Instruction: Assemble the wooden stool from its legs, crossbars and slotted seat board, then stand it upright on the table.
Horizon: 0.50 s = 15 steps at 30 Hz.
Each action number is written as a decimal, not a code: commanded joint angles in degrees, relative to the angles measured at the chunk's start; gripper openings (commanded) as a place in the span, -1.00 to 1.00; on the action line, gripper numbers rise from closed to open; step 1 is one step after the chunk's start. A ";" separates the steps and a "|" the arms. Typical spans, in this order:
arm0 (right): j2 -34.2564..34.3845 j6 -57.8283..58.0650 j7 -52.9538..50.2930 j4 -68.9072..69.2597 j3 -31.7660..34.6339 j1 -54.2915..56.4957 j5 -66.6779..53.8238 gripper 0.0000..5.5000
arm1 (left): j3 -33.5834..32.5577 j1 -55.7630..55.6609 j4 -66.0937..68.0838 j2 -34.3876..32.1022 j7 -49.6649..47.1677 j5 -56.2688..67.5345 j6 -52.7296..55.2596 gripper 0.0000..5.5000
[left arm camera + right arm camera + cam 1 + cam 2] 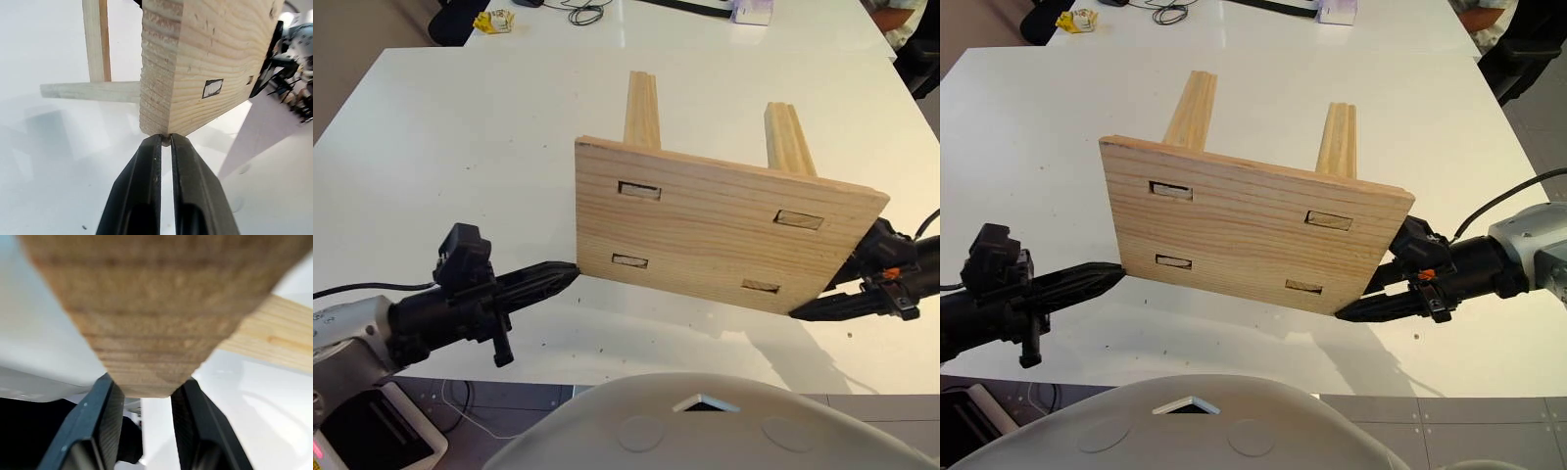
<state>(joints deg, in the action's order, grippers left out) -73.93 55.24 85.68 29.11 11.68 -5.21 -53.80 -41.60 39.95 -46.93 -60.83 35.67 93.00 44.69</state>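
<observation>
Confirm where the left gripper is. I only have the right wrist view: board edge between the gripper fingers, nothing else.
Observer: The left gripper has its tips at the seat board's lower left corner, fingers almost together, not around the edge.
Operator: Legs in?
Observer: All four slots show wood inside; two legs stick out behind the board.
Operator: Standing?
Observer: No. The board faces the head camera, legs pointing away over the table.

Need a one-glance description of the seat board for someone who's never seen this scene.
Over the white table, look between the left gripper and right gripper. The seat board is the pale-wood panel held tilted there, one lower corner at each. Unlike the slim legs behind it, it is wide, flat and has four rectangular slots.
</observation>
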 commanded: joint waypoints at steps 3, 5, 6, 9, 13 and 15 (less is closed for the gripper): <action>-7.34 19.73 2.98 -3.96 -3.76 21.45 -21.02 -0.52 | -14.42 -1.55 4.15 -10.32 13.07 20.00 7.04 -1.00; -7.47 26.02 4.35 -7.23 -7.38 29.32 -23.11 -0.52 | -17.51 -0.37 5.97 -11.94 16.23 20.00 9.14 -1.00; -7.30 28.68 4.94 -8.64 -9.32 32.70 -23.10 -0.52 | -18.99 0.24 6.57 -12.47 17.30 20.00 9.89 -1.00; -5.96 35.87 5.94 -13.12 -15.42 41.37 -23.52 -0.52 | -20.74 -0.58 8.92 -14.68 17.44 20.00 10.16 -1.00; -5.50 37.24 1.98 -15.27 -21.11 43.15 -25.88 -0.52 | -18.37 -3.05 9.49 -15.90 11.98 20.00 6.69 -1.00; -3.45 37.24 -5.06 -17.65 -23.24 42.27 -26.14 -0.52 | -14.45 -5.65 8.89 -16.19 4.89 20.00 2.62 -1.00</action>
<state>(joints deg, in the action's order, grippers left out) -79.07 92.21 86.51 13.84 -9.88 36.89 -78.97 -59.42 36.70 -37.65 -76.06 46.71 112.84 50.53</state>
